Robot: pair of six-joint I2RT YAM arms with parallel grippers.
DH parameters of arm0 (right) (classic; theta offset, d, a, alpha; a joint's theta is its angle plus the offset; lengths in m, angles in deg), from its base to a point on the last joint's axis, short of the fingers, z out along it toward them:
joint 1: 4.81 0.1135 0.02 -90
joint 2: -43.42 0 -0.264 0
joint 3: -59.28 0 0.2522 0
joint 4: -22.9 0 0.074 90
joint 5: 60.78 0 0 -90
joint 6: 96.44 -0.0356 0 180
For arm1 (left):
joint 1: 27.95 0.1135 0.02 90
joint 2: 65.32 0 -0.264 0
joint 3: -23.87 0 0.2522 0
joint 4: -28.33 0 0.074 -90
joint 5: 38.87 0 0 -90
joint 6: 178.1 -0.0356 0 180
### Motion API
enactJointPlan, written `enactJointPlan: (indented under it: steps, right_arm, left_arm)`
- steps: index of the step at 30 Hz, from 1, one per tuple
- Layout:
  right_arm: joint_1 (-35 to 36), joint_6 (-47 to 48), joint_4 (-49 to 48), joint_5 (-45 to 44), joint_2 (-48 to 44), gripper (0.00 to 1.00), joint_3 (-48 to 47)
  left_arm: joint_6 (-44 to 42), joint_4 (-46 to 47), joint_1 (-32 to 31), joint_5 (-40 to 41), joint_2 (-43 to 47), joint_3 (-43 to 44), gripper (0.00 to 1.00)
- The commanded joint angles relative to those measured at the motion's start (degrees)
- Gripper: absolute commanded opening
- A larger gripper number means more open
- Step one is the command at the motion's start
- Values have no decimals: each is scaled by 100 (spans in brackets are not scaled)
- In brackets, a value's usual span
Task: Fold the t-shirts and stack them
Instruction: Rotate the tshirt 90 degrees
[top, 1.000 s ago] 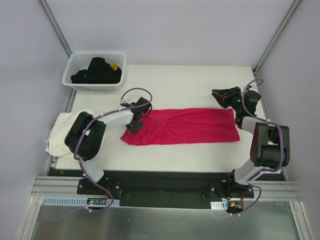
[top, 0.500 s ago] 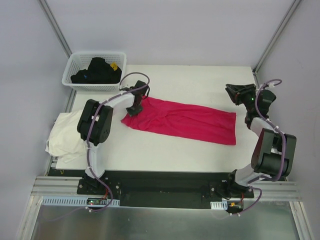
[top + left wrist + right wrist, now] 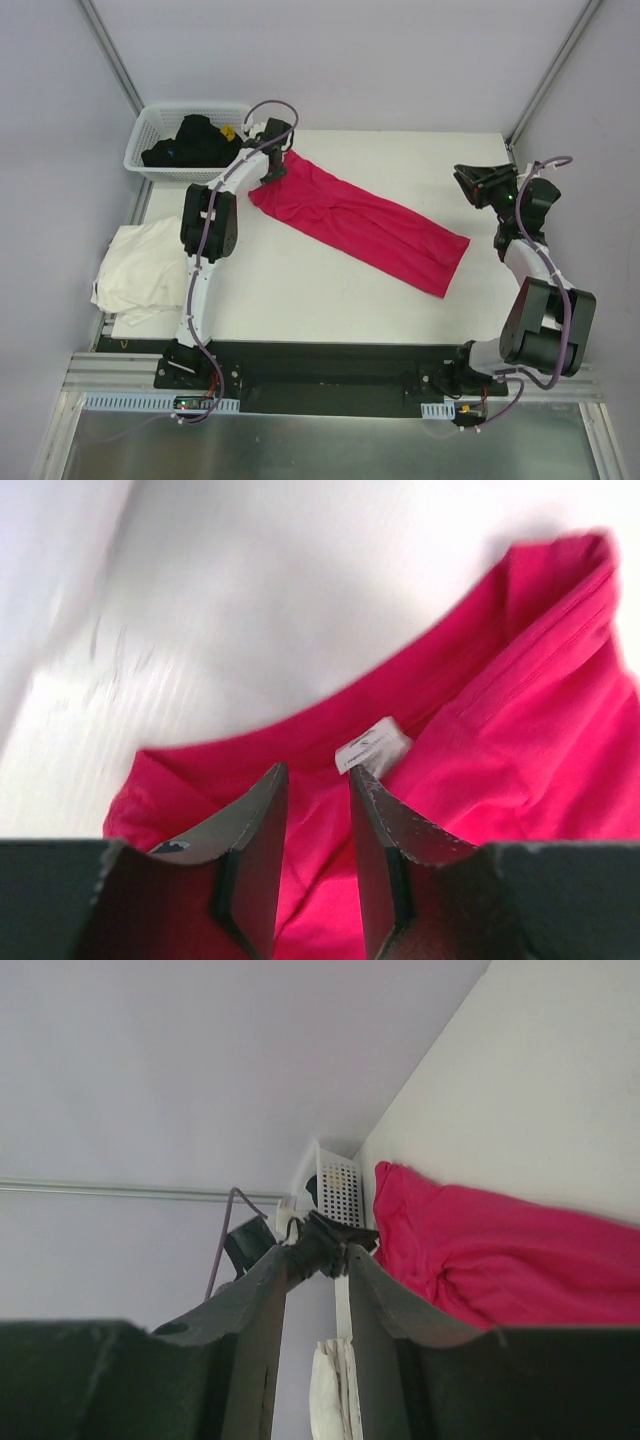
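Magenta-red t-shirt (image 3: 360,222), folded into a long narrow strip, lies slantwise across the table (image 3: 330,300), one end by the basket (image 3: 150,165) and the other towards the right side (a white label (image 3: 372,752) shows at the neck). Left gripper (image 3: 272,168) presses on the basket end and drags it, jaws narrowly parted. Right gripper (image 3: 464,185) hangs clear of the shirt, jaws slightly apart and holding nothing. Cream-white t-shirt (image 3: 135,270) lies crumpled at the table's left edge.

bright even light, left-wrist blur
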Motion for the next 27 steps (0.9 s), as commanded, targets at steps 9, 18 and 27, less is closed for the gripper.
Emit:
enactJointPlan:
  steps: [9, 18, 27]
  right_arm:
    - [189, 2066, 2383, -287, -1219, 36, 466]
    - [390, 3882, 4170, -788, 404, 39, -972]
    - [444, 4062, 4388, -938, 1847, 41, -1738]
  left_arm:
    - [-900, 393, 723, -1339, -1185, 2308, 33]
    - [-1390, 1008, 557, -2831, 789, 209, 33]
    - [-2332, 2388, 267, -4491, 2313, -1771, 36]
